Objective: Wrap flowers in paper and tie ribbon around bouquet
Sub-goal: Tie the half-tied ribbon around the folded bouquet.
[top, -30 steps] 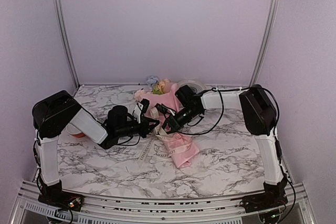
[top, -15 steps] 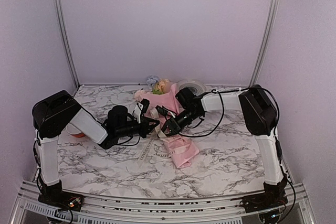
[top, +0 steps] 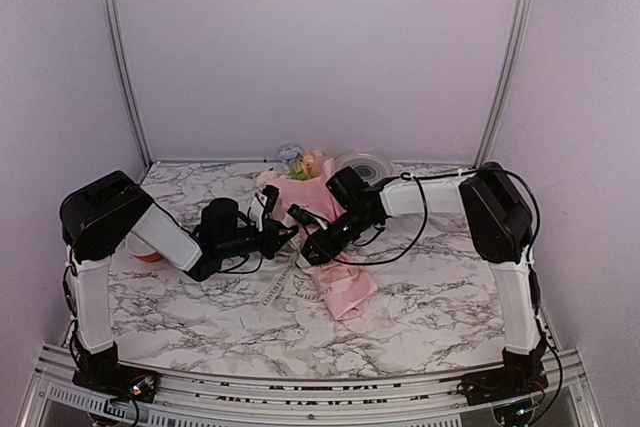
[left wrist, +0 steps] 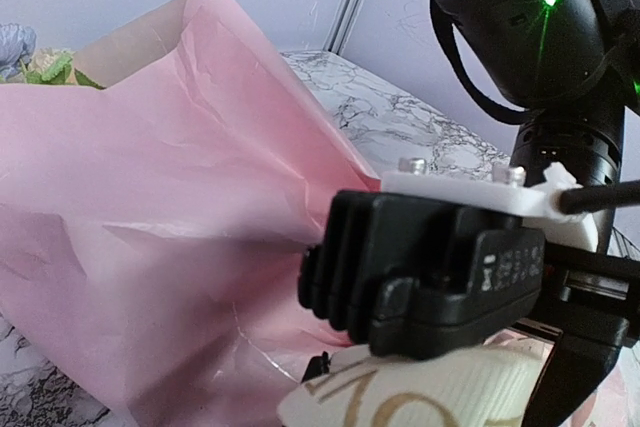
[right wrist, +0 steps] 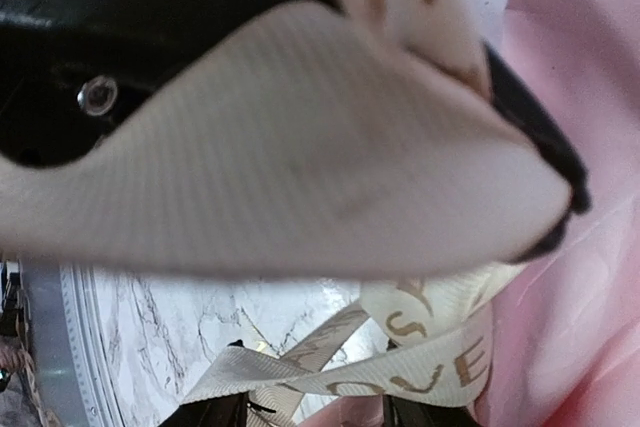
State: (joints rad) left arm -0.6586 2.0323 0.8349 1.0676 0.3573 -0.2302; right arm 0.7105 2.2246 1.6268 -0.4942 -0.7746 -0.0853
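Note:
The bouquet (top: 335, 247), a pink paper cone, lies on the marble table, with the flowers (top: 305, 162) showing at its far end. The paper (left wrist: 150, 197) fills the left half of the left wrist view. The cream ribbon (top: 280, 287) with lettering trails off the cone toward the front. My left gripper (top: 283, 237) is at the cone's left side, shut on the ribbon (left wrist: 420, 397). My right gripper (top: 306, 247) meets it over the cone. In the right wrist view its fingers (right wrist: 215, 415) stand apart, open, and the ribbon (right wrist: 430, 367) drapes loosely across the gap.
A round ringed plate (top: 362, 162) sits at the back behind the right arm. A small orange object (top: 145, 255) lies near the left arm's elbow. Metal frame posts (top: 120, 57) and walls close the back and sides.
My right gripper's jaws have opened, letting the ribbon go, and it has barely moved. The left arm has barely moved, still shut.

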